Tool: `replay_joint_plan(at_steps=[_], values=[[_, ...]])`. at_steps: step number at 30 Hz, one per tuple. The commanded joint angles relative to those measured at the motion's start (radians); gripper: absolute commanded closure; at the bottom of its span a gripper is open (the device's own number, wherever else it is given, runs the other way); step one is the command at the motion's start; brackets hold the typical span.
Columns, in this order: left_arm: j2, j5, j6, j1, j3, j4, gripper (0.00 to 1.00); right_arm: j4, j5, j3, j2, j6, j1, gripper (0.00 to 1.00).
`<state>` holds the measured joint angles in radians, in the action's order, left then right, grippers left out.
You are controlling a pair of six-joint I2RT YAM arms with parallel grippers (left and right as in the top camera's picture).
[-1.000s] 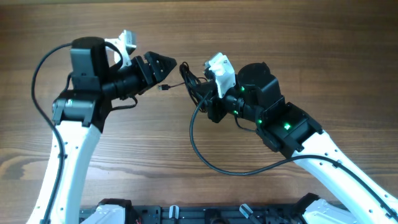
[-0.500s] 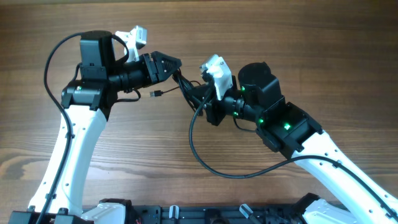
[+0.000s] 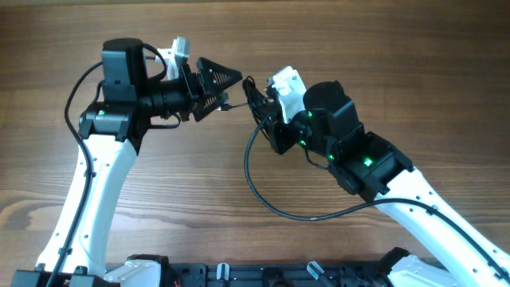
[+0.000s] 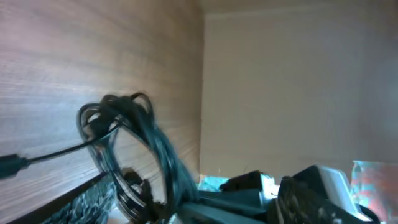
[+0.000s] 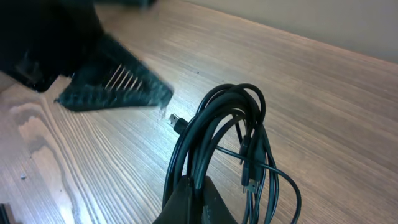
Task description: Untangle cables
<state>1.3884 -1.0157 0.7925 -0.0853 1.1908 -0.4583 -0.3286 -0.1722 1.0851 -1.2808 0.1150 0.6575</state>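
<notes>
1 coil of cables [image 5: 189,140] clamped in right pincer [image 5: 194,186]; left pincer [image 3: 233,90] jaws apart, just beside coil

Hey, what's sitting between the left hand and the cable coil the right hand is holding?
One loose plug end poking out of the cables toward the left hand, over bare table. The right wrist view shows it best.

Brown wood-grain table [image 3: 414,48], grain running sideways

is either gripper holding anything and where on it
Right gripper pinches the cable coil by the bunched strands at one end; left gripper is open, holding nothing.
</notes>
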Motion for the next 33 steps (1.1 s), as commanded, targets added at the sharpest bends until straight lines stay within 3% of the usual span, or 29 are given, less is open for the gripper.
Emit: replay_joint_plan(at_steps=[1,3,11,18,19,21,24,27,31,33], values=[[0.002,-0.005,0.097,-0.004,0.013,0.057,0.20,0.024,-0.047,0.007,0.020,-0.007,0.000,0.95],[0.002,0.018,0.111,-0.004,0.013,0.059,0.30,0.031,-0.065,0.007,0.020,-0.004,0.000,0.95],[0.002,0.071,0.238,-0.010,0.013,0.047,0.35,0.029,-0.080,0.007,0.020,0.000,0.007,0.95],[0.003,0.135,0.237,-0.077,0.013,0.047,0.36,0.029,-0.091,0.007,0.020,0.019,0.007,0.95],[0.004,0.135,0.237,-0.078,0.013,0.047,0.40,0.029,-0.091,0.007,0.020,0.019,0.007,0.95],[0.009,0.135,0.238,-0.078,0.013,0.047,0.59,0.028,-0.091,0.007,0.020,0.020,0.007,0.96],[0.021,0.135,0.237,-0.083,0.012,0.047,0.63,0.028,-0.091,0.007,0.020,0.019,0.007,0.96],[0.056,0.134,0.237,-0.083,0.012,0.043,0.75,0.028,-0.091,0.007,0.020,0.019,0.007,0.95],[0.076,0.134,0.237,-0.083,0.012,0.028,0.84,0.028,-0.090,0.007,0.019,0.019,0.007,0.95],[0.076,0.132,0.237,-0.083,0.012,0.028,0.96,0.028,-0.086,0.007,0.019,0.018,0.007,0.96]])
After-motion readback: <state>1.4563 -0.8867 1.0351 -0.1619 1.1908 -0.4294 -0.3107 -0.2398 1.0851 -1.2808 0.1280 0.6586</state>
